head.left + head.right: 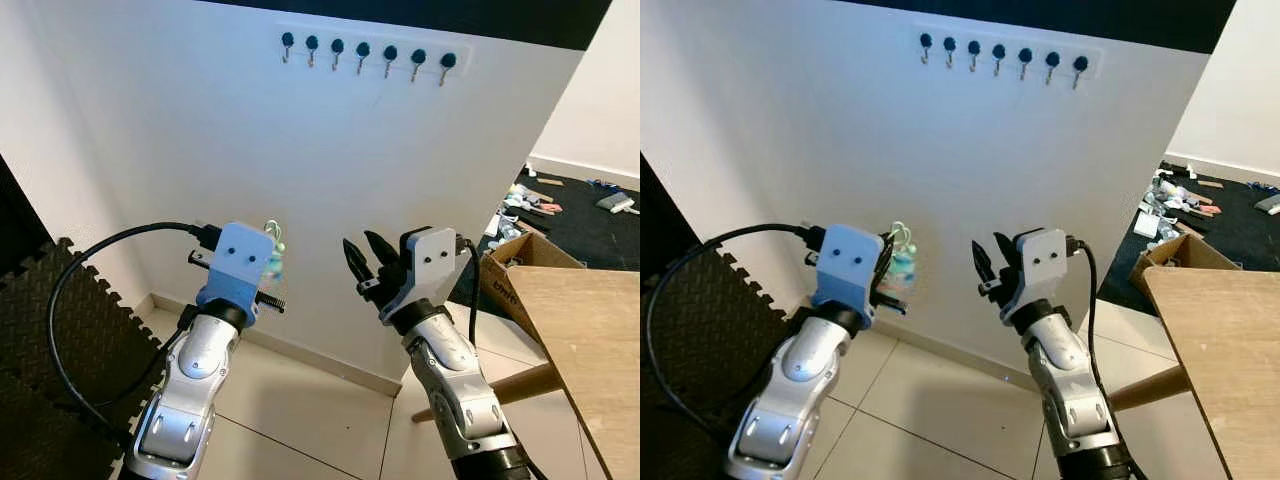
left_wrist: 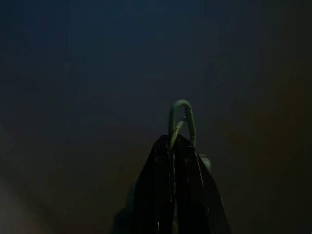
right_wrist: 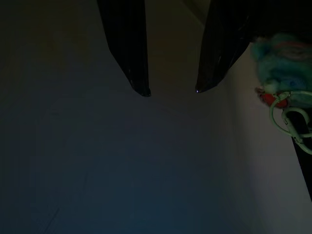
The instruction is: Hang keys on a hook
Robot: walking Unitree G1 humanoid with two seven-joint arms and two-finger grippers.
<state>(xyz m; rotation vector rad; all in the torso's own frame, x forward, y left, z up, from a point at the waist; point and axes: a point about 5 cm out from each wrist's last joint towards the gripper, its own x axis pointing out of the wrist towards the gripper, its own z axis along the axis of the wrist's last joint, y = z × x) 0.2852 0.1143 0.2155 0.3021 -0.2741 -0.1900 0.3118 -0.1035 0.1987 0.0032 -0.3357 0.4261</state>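
A row of several black hooks (image 1: 363, 52) runs along a white rail high on the white wall. My left gripper (image 1: 272, 258) is raised in front of the wall, well below the hooks, and shut on the keys (image 1: 902, 262): a pale green carabiner (image 2: 182, 122) with a fluffy teal charm (image 3: 280, 58). In the left wrist view the carabiner's loop sticks out past the closed fingertips. My right gripper (image 1: 362, 256) is held up beside it at the same height, open, with nothing between its fingers (image 3: 127, 53).
A wooden table (image 1: 590, 340) juts in at the right, with a cardboard box (image 1: 520, 262) behind it and clutter on a black mat (image 1: 570, 215). Black foam floor tiles (image 1: 60, 330) lie at the left. White floor tiles lie below the wall.
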